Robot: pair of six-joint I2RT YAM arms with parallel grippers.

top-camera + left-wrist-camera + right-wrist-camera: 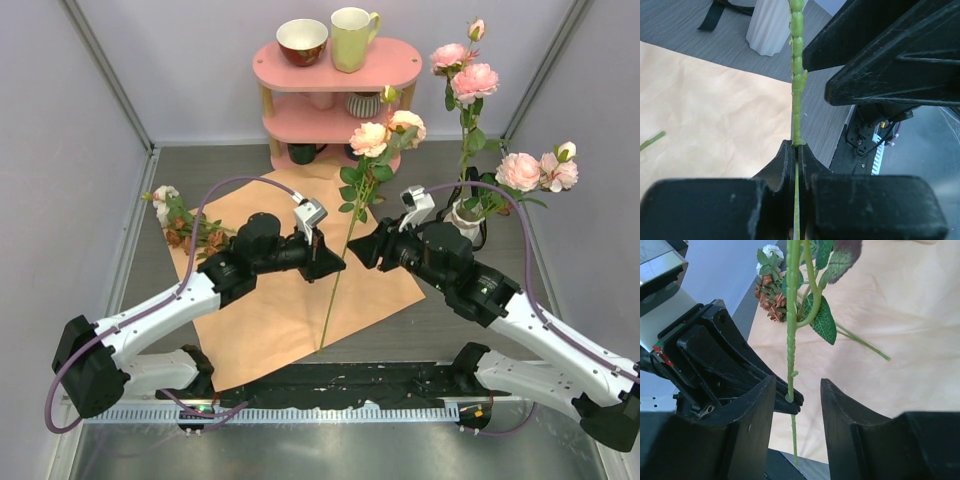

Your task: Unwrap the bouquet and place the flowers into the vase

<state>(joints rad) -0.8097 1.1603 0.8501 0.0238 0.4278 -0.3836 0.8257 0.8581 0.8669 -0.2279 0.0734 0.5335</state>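
Observation:
The bouquet is undone: its tan-orange paper [270, 310] lies flat on the table. A few flowers [185, 228], white and rusty brown, rest at the paper's left edge. My left gripper [336, 264] is shut on the green stem [797, 75] of a peach rose [370, 137] and holds it upright above the paper. My right gripper [797, 390] is open, its jaws standing just short of that stem [791, 340] just above the left fingertips [790, 405], apart from it. The white ribbed vase [463, 218] at the right holds several pink roses [520, 170].
At the back stands a pink three-level shelf [400, 60] with a bowl [301, 41], a pale yellow mug [352, 38] and a striped cup [363, 104]. A black ribbon [715, 12] lies on the grey table beside the vase [771, 27]. Pale walls close in both sides.

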